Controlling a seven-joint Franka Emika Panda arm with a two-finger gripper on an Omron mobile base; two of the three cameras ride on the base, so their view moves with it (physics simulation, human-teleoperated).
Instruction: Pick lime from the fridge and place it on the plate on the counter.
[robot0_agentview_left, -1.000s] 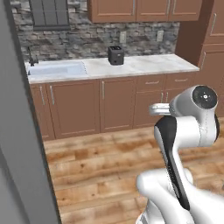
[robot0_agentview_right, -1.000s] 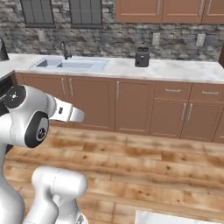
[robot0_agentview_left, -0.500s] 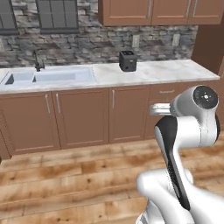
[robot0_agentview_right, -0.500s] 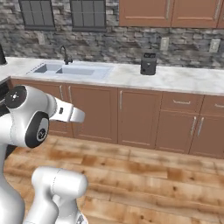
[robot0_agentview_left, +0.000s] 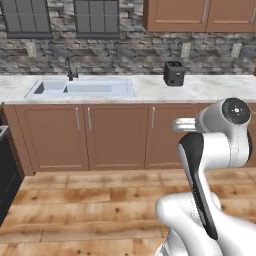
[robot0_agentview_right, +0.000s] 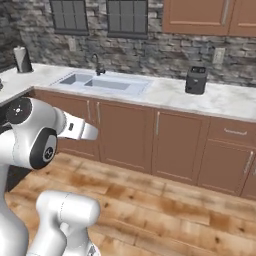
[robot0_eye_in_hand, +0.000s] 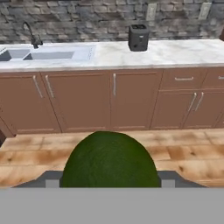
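You see the small round dark green lime (robot0_eye_in_hand: 110, 159) pinched in the two-finger gripper (robot0_eye_in_hand: 109, 178), facing the white grey-veined marble counter (robot0_eye_in_hand: 175, 50) with its steel sink (robot0_eye_in_hand: 52, 54) and dark toaster (robot0_eye_in_hand: 138, 37).

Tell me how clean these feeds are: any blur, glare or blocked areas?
Left base view: soft, low-detail render, even light, no glare; the arm covers the lower right. Right base view: same softness, faint shadows under the counter edge. Hand view: the lime looms large between the jaws, hiding the lower middle floor.
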